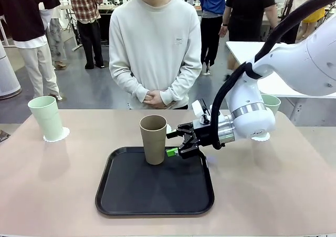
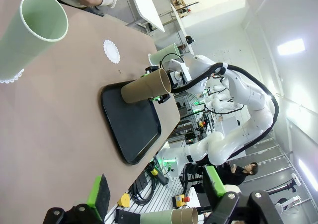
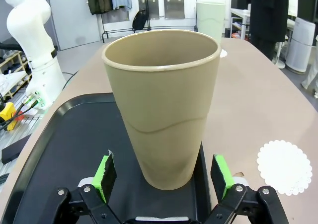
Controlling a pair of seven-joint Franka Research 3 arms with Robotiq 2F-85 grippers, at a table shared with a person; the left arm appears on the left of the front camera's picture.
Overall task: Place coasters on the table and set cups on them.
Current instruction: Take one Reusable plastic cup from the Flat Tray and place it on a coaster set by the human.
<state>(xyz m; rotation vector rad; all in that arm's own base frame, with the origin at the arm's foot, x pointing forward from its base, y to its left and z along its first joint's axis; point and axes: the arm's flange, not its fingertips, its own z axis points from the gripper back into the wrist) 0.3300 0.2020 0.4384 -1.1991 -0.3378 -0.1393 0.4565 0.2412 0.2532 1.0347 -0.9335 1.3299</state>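
Note:
A tan cup (image 1: 153, 140) stands upright at the back of the black tray (image 1: 131, 195). My right gripper (image 1: 173, 143) is open just to the right of it. In the right wrist view the green pads (image 3: 105, 172) flank the tan cup's (image 3: 164, 110) lower part without touching it. An empty coaster (image 1: 168, 127) lies on the table (image 1: 52, 184) behind the tray and appears again as the coaster (image 3: 284, 165). A mint cup (image 1: 46, 117) stands on a coaster (image 1: 56, 135) at far left. Another mint cup (image 1: 271, 103) is behind my right arm. My left gripper (image 2: 155, 186) is open above the table, holding nothing.
A person stands at the far side with hands clasped (image 1: 155, 98). A white table (image 1: 247, 50) is behind on the right. Bare tabletop lies left and right of the tray.

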